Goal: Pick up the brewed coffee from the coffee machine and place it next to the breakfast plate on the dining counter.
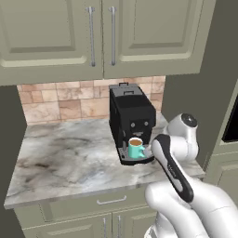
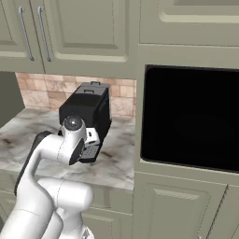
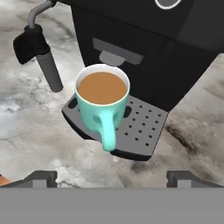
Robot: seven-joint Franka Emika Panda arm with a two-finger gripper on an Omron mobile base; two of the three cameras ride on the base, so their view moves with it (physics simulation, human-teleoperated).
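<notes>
- Our gripper is standing spread wide with nothing between its two dark fingertips, which are rising at the bottom of the hand view, just short of the brewed coffee.
- We are seeing that teal-green mug sitting on the grey perforated drip tray of the coffee machine, right under the spout, with its curved handle turned toward our fingers and light brown coffee filling it almost to the rim.
- We are noticing a dark steam wand hanging on a bent metal tube beside the mug, apart from it, over the bare stone.
- We are looking at a boxy, matte black machine with a small lid on top, standing toward the back right part of the counter, near the brick-tile wall.
- We are seeing a glossy, grey-white veined marble top, with pale olive panelled cupboards hanging above it and drawers below its front edge.
- We are seeing a black wall oven set into tall cabinetry just past the counter's right end.
</notes>
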